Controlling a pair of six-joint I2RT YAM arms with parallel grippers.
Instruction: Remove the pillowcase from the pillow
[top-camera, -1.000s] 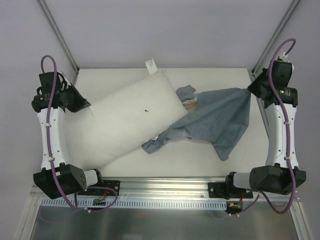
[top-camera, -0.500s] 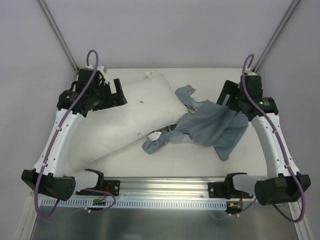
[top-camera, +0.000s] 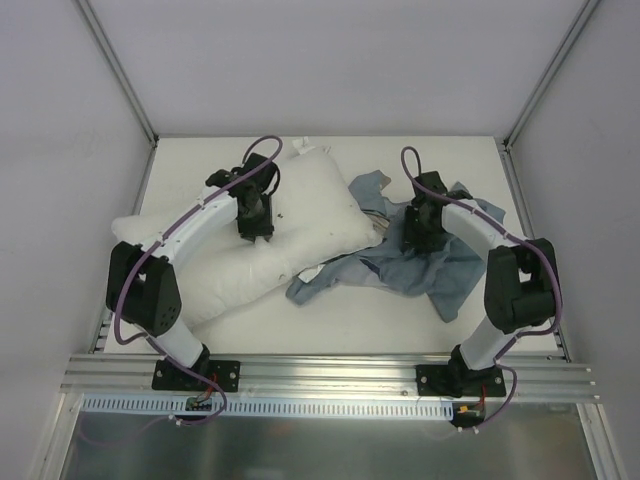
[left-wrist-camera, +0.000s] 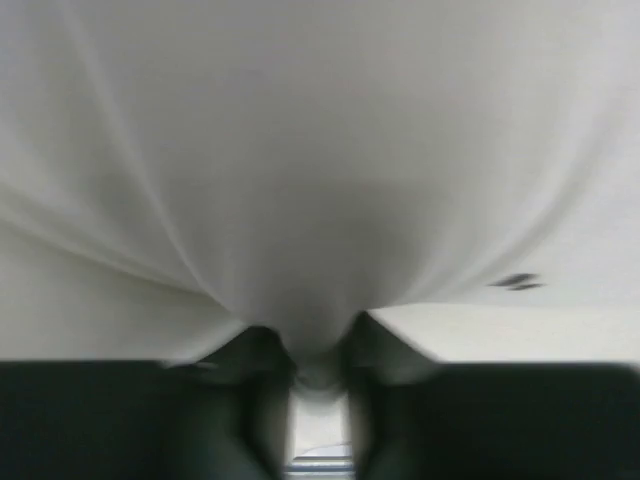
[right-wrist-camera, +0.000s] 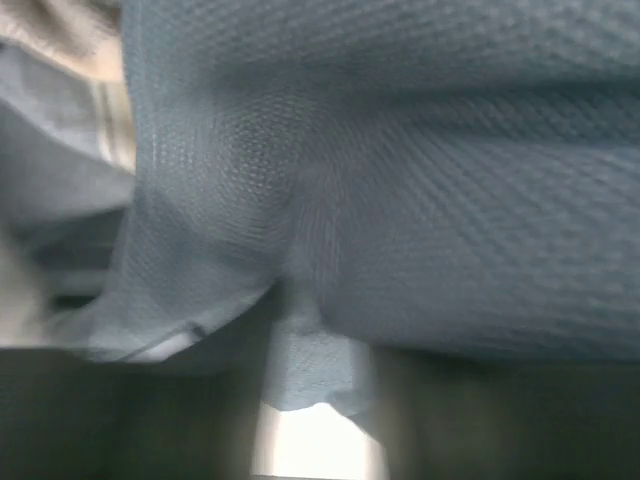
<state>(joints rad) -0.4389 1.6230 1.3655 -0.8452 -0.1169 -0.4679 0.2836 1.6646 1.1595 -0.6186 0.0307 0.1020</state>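
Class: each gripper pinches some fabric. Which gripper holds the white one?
The left gripper, closed on the plump white pillow; the right gripper pinches the limp blue pillowcase.

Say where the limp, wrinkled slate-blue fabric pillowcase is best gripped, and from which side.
Pinch a raised wrinkle in the bunched middle of the slate-blue fabric pillowcase, coming from straight above. It lies crumpled low on the white table, so only its folds offer two fingers purchase.

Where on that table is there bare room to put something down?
Bare: the near strip between pillow, pillowcase and front rail; also the far right corner behind the pillowcase. The middle is crowded.
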